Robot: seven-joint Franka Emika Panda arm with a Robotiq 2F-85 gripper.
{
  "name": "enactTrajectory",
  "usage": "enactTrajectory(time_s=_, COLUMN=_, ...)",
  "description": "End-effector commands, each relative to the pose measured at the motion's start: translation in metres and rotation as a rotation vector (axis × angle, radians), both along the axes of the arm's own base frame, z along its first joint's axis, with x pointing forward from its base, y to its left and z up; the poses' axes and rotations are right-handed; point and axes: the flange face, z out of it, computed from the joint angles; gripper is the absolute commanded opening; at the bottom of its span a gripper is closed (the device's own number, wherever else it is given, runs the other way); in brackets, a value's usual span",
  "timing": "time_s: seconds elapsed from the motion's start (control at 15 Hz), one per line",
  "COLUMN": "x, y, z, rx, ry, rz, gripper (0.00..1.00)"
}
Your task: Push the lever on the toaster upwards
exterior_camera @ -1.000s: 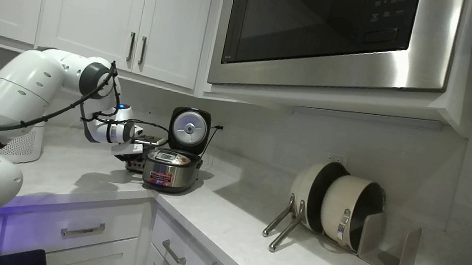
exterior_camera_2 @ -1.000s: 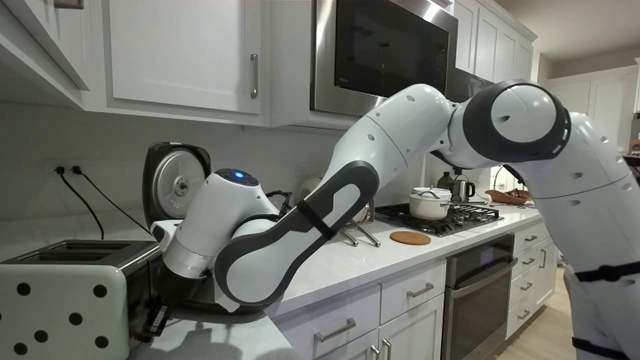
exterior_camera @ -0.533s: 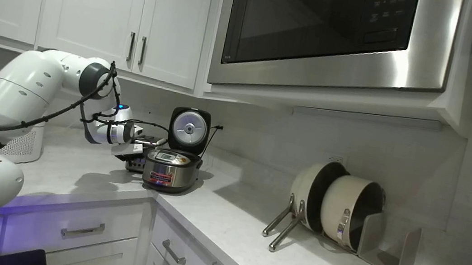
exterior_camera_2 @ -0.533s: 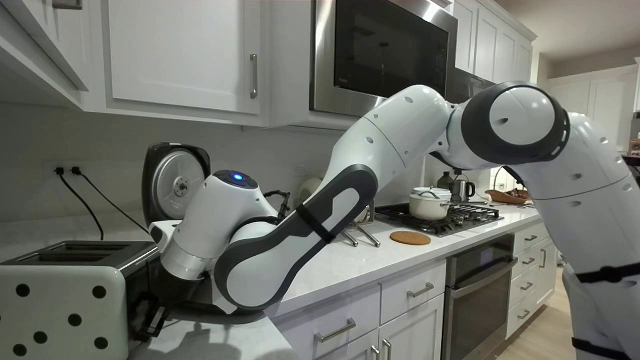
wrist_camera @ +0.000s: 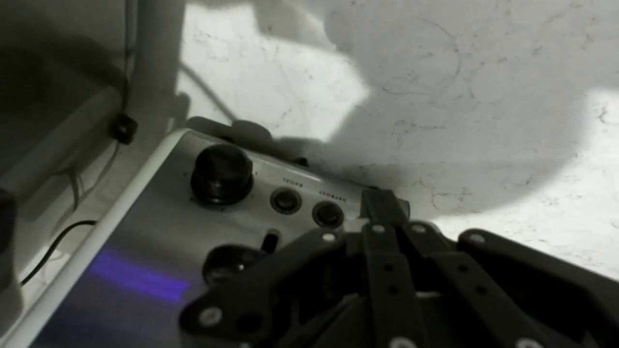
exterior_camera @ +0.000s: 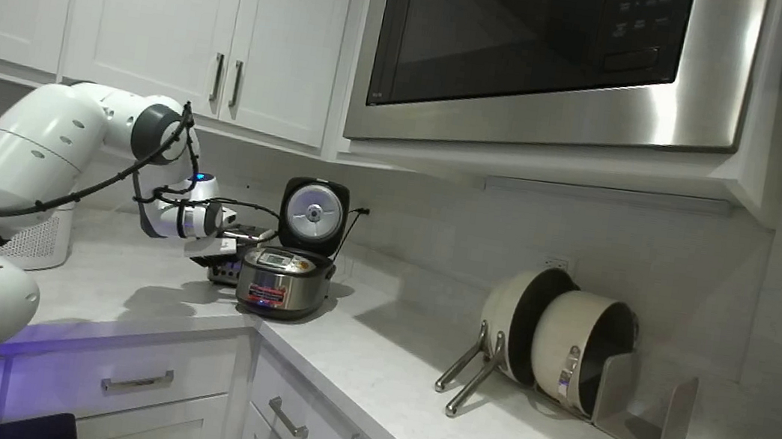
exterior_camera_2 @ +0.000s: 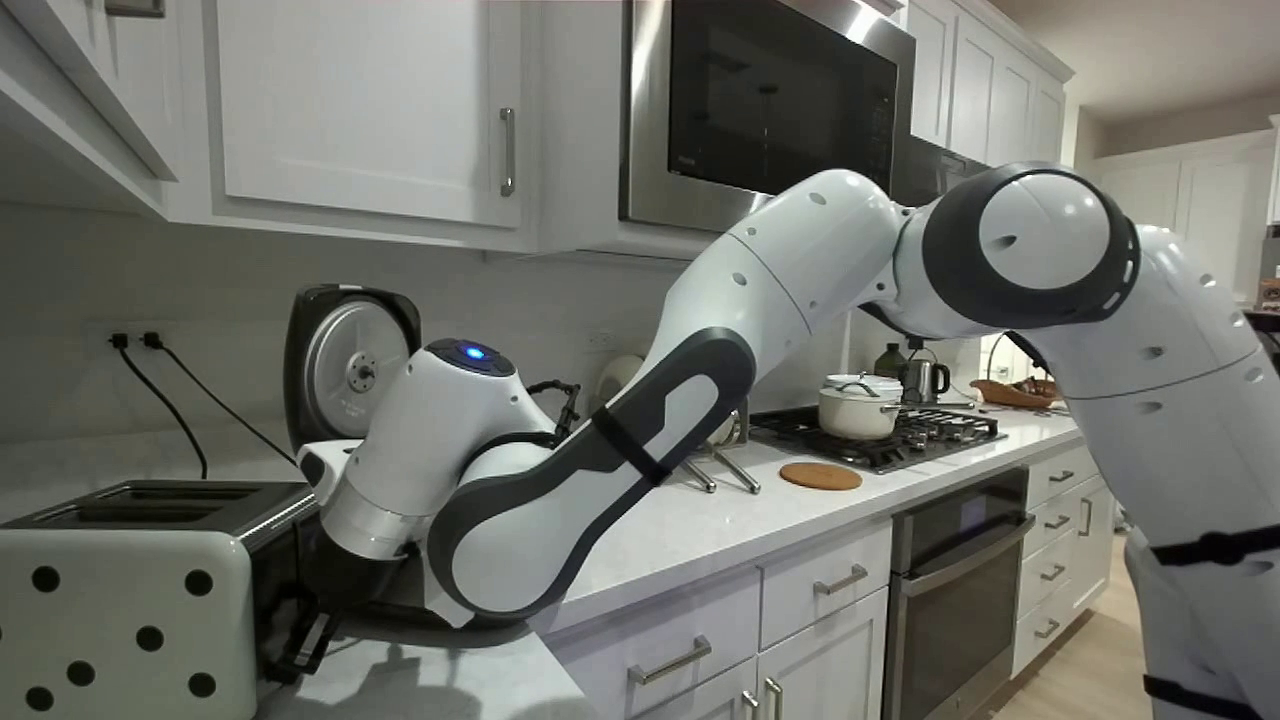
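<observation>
The toaster (exterior_camera_2: 110, 625) has a white side with black dots and top slots. It is partly hidden behind the cooker in an exterior view (exterior_camera: 225, 273). In the wrist view, its silver control panel (wrist_camera: 159, 232) shows a dial, buttons and upside-down lettering. What looks like the lever (wrist_camera: 227, 263) is a dark shiny knob beside a short dark slot; its height is unclear. My gripper (wrist_camera: 385, 210) is shut and appears empty, its tips past the DEFROST button near the panel's counter-side edge. In an exterior view, the gripper (exterior_camera_2: 290, 665) is low beside the panel; contact is unclear.
The steel cooker (exterior_camera: 280, 288) with its lid (exterior_camera: 314, 213) raised stands close to the toaster and arm. Power cords (exterior_camera_2: 165, 400) run from the wall outlet. Upper cabinets (exterior_camera_2: 360, 110) hang above. Pans (exterior_camera: 574, 349) stand in a rack along the counter.
The arm shifted very slightly toward the toaster between the two earlier moments. It looks still since then. A faint reddish tint at the toaster one second ago no longer shows.
</observation>
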Motion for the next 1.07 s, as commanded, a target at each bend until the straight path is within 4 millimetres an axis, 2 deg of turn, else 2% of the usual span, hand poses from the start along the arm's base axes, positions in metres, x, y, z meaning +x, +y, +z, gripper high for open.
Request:
enactTrajectory(time_s=0.0, x=0.001, y=0.012, z=0.005, rx=-0.042, ry=0.061, rz=-0.024, gripper=0.00)
enactTrajectory(time_s=0.6, x=-0.018, y=0.043, z=0.063, rx=-0.325, ry=0.237, rz=-0.080, gripper=0.00)
enactTrajectory(time_s=1.0, x=-0.025, y=0.045, z=0.090, rx=-0.416, ry=0.417, rz=-0.108, gripper=0.00)
